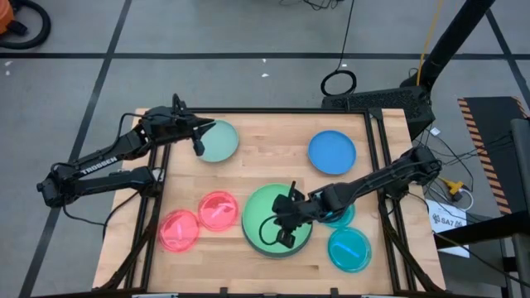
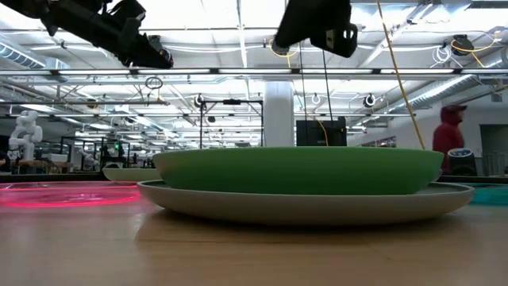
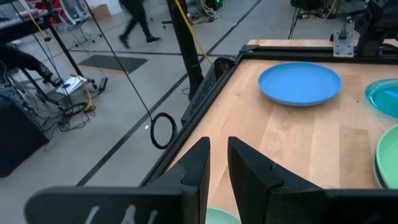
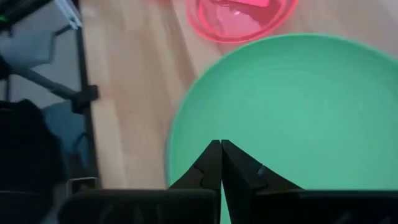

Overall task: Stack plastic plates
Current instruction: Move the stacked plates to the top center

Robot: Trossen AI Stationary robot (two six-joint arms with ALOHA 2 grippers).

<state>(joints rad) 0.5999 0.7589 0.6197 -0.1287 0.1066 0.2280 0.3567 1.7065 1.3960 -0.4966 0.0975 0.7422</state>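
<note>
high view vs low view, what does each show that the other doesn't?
Only the high view: the blue plate, two teal plates, the left gripper over the pale mint plate, and the right gripper over the green plate.

Only the low view: the green plate resting on a grey plate, and a person in the room behind.

Both: the green plate, the pink plates and both arms.

The left gripper (image 3: 217, 163) shows its dark fingers (image 3: 198, 165) slightly parted over the wooden table (image 3: 298, 134). A blue plate (image 3: 300, 83) lies near the table's far edge.
</note>
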